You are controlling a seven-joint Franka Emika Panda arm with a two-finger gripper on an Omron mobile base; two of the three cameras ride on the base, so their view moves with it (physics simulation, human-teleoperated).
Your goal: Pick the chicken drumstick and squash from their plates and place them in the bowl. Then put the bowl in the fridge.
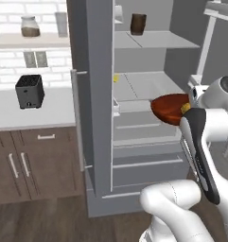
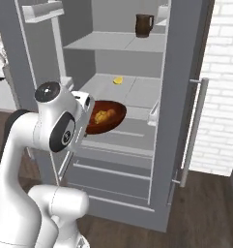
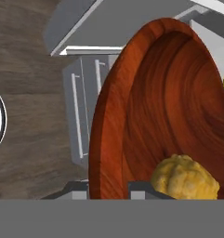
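Bowl (image 2: pixel 107 117): dark red-brown, glossy, carried at the open fridge (image 2: pixel 183 121), level with its middle shelf (image 2: pixel 137 92). I have it by the rim; in the hand view the gripper (image 3: pixel 108 189) is pinched shut on that rim, one finger (image 3: pixel 140 189) inside the wall and the other outside. I judge the rim grip keeps the bowl roughly level so its load stays put.

Squash (image 3: pixel 185 179): yellow, lumpy, low in the bowl near the fingers. The right base view shows orange-yellow contents; I cannot pick out the drumstick.

Shelf items: a small yellow piece (image 2: pixel 118 80) on the middle shelf, a dark mug (image 2: pixel 143 25) above.

Left base view adds a toaster (image 1: pixel 29 90) and counter (image 1: pixel 30 113) beside the fridge.
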